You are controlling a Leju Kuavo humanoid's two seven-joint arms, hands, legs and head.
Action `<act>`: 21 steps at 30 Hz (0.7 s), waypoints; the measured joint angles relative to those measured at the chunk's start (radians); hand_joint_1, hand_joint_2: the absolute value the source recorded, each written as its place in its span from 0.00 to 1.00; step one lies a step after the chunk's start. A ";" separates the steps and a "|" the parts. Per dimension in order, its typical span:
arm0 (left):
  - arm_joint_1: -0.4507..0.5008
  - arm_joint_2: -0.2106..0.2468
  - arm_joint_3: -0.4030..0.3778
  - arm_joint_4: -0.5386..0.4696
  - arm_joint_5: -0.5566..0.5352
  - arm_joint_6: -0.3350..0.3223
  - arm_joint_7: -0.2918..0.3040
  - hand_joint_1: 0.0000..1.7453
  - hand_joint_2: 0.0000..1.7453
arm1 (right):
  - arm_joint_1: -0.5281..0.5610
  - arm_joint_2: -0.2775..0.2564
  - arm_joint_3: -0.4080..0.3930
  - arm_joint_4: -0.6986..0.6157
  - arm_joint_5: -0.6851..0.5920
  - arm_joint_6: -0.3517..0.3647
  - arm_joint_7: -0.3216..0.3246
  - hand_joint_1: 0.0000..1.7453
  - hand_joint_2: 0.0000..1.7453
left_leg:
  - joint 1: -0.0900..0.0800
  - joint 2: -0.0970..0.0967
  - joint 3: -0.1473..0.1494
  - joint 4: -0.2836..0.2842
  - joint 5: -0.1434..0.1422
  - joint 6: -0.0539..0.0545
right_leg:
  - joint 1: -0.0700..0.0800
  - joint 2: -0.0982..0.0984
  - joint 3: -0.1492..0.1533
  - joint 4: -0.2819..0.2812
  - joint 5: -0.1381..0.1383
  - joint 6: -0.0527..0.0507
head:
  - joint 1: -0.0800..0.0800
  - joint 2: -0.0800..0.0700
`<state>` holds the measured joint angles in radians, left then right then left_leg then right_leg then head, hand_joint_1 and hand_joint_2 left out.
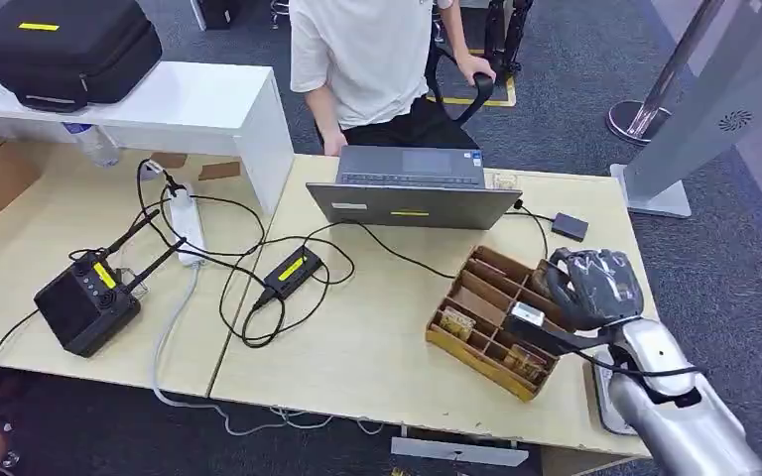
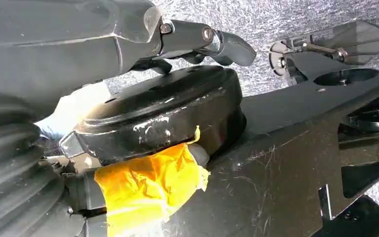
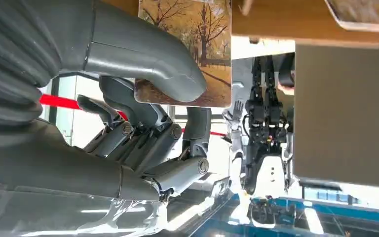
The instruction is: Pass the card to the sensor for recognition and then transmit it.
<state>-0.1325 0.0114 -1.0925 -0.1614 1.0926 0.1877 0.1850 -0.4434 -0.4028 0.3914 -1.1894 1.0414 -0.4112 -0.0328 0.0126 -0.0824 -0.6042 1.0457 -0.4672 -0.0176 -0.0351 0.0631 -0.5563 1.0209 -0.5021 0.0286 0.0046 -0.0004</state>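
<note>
- Card point(image 3: 185, 52), a tree picture, sits pinched between right hand point(image 1: 595, 288) thumb and fingers point(image 3: 148, 133), above wooden organizer point(image 1: 496, 319) at four o'clock on the table point(image 1: 357, 337).
- Shallow pinch risks slipping.
- Left hand point(image 2: 128, 34) state: open and still.

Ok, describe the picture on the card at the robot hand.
Card: autumn trees in brown and yellow; right wrist view.
</note>
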 joint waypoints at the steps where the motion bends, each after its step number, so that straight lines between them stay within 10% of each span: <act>1: 0.000 0.000 -0.001 0.000 0.000 0.000 0.000 0.00 1.00 | -0.005 0.000 0.001 0.000 0.000 0.000 0.000 1.00 1.00 | 0.000 0.000 0.000 0.000 0.000 0.000 | 0.000 0.000 0.000 0.000 0.000 0.000 | 0.000 0.000; 21: -0.002 0.003 -0.010 0.000 0.004 -0.010 0.002 0.00 1.00 | -0.089 0.000 0.017 -0.003 -0.024 0.039 0.001 1.00 1.00 | 0.000 0.000 0.000 0.000 0.001 0.000 | 0.000 0.000 0.000 0.000 0.001 0.000 | 0.000 0.000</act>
<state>-0.1345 0.0145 -1.1024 -0.1614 1.0967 0.1778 0.1865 -0.5322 -0.4028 0.4085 -1.1925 1.0175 -0.3720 -0.0317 0.0126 -0.0828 -0.6044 1.0457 -0.4661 -0.0171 -0.0351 0.0627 -0.5562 1.0210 -0.5015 0.0288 0.0046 0.0000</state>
